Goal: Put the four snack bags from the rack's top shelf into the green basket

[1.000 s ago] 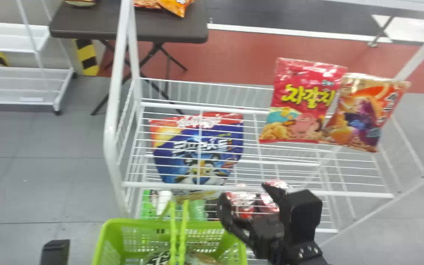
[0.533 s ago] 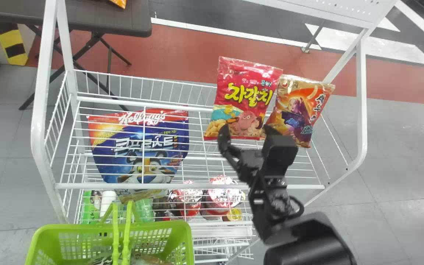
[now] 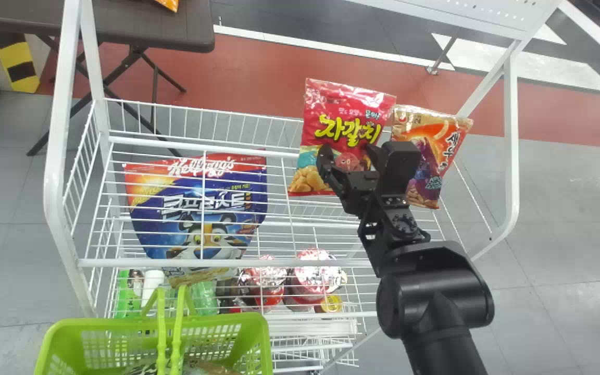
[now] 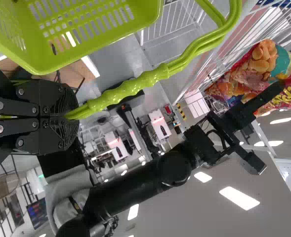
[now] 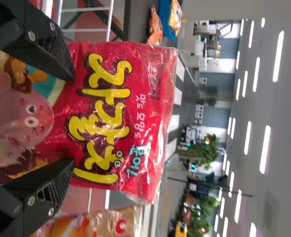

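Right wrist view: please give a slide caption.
Right end effector, open before the red snack bag, with a gold bag alongside.

the right arm (image 3: 435, 297) is black and smoothly rounded; silver screws (image 5: 31, 35) dot its ridged end effector (image 3: 348, 152).

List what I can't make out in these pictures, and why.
- Red bag's lower right: head view, behind the right gripper.
- Gold bag's lower left: head view, behind the same gripper.
- Contents of the basket: head view, cut off by the bottom edge.
- Orange packet: head view, cut off by the top edge.
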`<control>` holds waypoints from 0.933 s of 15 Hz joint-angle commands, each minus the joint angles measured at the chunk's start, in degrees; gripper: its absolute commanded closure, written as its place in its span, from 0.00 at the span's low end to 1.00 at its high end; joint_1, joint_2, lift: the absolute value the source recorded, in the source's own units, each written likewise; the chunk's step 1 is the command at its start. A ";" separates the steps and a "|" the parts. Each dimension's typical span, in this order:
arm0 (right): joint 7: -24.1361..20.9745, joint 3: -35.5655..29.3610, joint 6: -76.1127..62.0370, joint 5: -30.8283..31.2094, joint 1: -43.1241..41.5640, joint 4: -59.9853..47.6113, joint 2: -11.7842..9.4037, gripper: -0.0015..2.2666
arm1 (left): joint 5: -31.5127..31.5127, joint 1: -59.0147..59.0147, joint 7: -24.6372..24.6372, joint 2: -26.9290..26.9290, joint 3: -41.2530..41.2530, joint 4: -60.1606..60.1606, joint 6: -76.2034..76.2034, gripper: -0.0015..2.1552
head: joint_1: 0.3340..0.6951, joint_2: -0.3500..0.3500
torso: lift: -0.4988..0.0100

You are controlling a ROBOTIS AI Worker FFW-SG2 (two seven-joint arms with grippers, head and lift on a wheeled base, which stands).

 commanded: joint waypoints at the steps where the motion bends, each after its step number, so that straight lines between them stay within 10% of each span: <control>1: 0.16 0.87 0.43 -0.67 0.74 -0.17 0.25 0.93 | -0.02 0.00 0.06 0.00 0.01 -0.09 0.03 0.98 | 1.00 0.00 | 0.98; 8: -0.98 -1.24 -12.05 -2.34 7.42 -5.35 0.60 0.97 | -1.34 0.00 0.32 -0.70 -0.25 -0.17 0.20 0.98 | 1.00 0.00 | 0.98; 14: 4.56 -5.98 10.98 -12.01 25.61 -35.85 0.60 0.97 | -1.69 0.00 0.41 -1.14 -0.25 -0.26 0.20 0.98 | 1.00 0.00 | 0.98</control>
